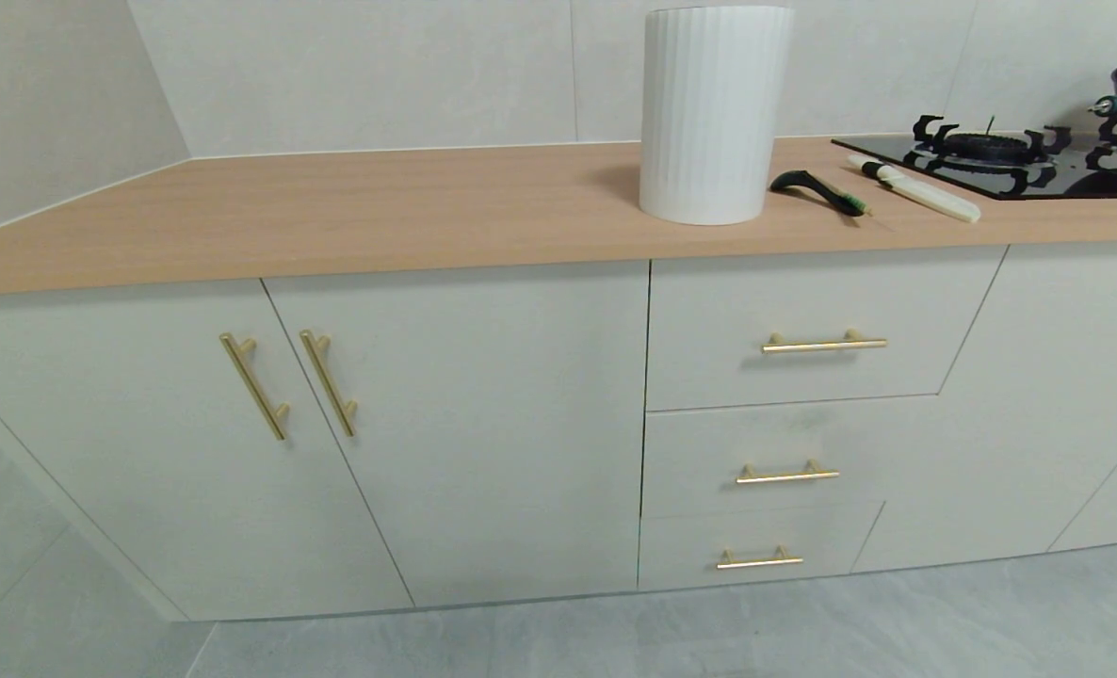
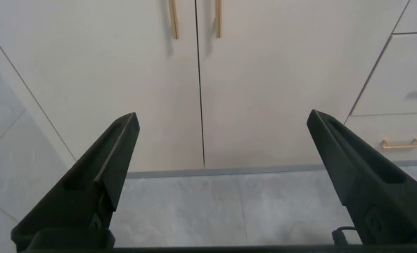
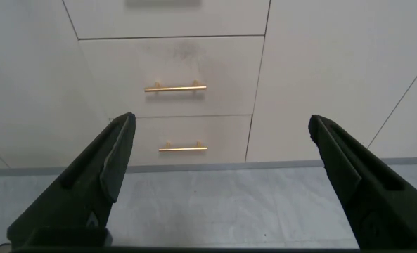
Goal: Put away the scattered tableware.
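Tabletop [image 1: 332, 217]: tan wood grain
Canister [image 1: 715, 113]: white — vertical ribs
Peeler [image 1: 817, 191]: black, green tip
Knife [image 1: 926, 193]: cream, dark band
Drawer handles [image 1: 823, 344]: brass-gold
Hob [image 1: 898, 149]: glossy black

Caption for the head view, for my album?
White ribbed canister, black-handled utensil and white utensil on a wooden counter near the hob.

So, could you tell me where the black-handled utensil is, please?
In the head view, the black-handled utensil lies right of centre on the countertop, between the white ribbed canister and the white utensil.
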Controlling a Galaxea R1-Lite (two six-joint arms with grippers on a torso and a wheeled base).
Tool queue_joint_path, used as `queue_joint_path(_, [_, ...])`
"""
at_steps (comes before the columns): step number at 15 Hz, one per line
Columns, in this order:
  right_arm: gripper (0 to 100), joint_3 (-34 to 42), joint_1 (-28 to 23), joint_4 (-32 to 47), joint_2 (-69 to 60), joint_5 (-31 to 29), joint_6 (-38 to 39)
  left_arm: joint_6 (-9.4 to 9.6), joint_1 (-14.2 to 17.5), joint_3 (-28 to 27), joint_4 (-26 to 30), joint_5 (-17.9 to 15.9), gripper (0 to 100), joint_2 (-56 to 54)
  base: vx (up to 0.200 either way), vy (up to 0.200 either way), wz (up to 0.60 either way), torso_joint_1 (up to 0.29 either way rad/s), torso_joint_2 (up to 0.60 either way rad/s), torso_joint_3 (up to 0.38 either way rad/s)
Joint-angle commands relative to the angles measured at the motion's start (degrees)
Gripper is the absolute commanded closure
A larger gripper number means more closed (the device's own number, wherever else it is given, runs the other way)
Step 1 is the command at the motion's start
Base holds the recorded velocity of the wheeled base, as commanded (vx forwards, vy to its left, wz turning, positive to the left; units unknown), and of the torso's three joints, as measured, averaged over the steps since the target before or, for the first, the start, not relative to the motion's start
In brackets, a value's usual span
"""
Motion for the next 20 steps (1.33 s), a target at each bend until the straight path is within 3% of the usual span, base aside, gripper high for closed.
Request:
queue_joint_path(1, [0,-5.0,0.26,-0.04,1.87,0.76,0.66,-0.01,0.02,0.0,-0.01,0.02,0,0.02,0.0,0.0,0.0,0.0,0.0,0.0])
queue_joint_path(7, [0,-21.44,3.52,-0.48,42.83,1.73,1.19,-0.01,0.11,0.0,-0.01,0.02,0,0.02,0.0,0.0,0.0,0.0,0.0,0.0])
queue_joint_path(9, [0,-30.49,6.33,-3.73,59.61,1.38,1.36,-0.01,0.02,0.0,-0.01,0.02,0,0.02,0.0,0.0,0.0,0.0,0.0,0.0])
queue_joint_path(13, [0,-40.77,6.59,-10.23,83.17,1.47,1.1,-0.01,0.02,0.0,-0.01,0.02,0,0.02,0.0,0.0,0.0,0.0,0.0,0.0])
queue_joint_path(16, [0,-45.34,6.68,-16.47,96.97,1.55,0.83,-0.01,0.02,0.0,-0.01,0.02,0,0.02,0.0,0.0,0.0,0.0,0.0,0.0])
queue_joint_path(20, [0,-45.34,8.0,-27.9,112.61,-0.2,-0.04,-0.01,0.02,0.0,-0.01,0.02,0,0.02,0.0,0.0,0.0,0.0,0.0,0.0])
